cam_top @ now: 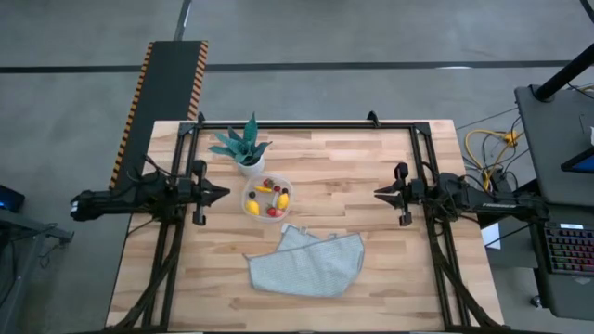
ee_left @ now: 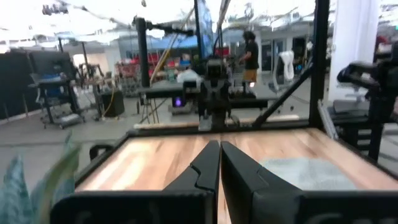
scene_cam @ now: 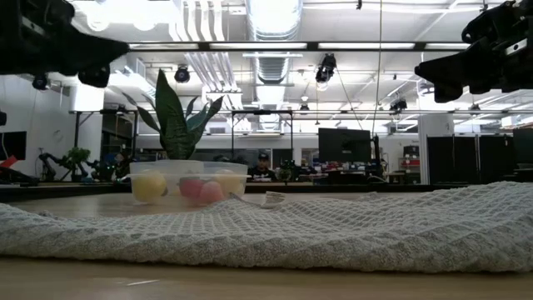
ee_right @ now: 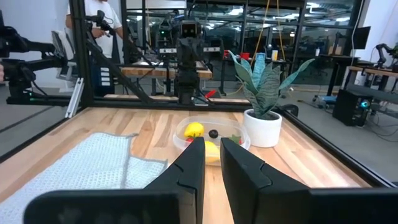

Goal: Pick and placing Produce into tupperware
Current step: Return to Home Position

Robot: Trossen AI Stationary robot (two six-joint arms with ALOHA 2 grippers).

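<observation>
The tupperware [cam_top: 246,190] is a round clear container standing on the wooden table, left of centre. The produce [cam_top: 253,208] lies inside it: yellow lemon-like pieces, red berries, a dark berry and an orange piece. The right wrist view shows a lemon [ee_right: 194,129] and a dark berry in the container [ee_right: 244,139]. The low view shows yellow and pink shapes through its wall [scene_cam: 190,171]. My left gripper [cam_top: 223,194] [ee_left: 219,149] hovers shut just left of the container. My right gripper [cam_top: 378,193] [ee_right: 211,144] hovers well to its right, fingers drawn together with a narrow slit.
A green spiky plant in a white pot [cam_top: 243,148] [ee_right: 264,106] stands right behind the container. A grey knitted cloth [cam_top: 306,263] [scene_cam: 333,225] lies crumpled on the near half of the table. A black frame [cam_top: 306,124] edges the table. People stand in the room beyond.
</observation>
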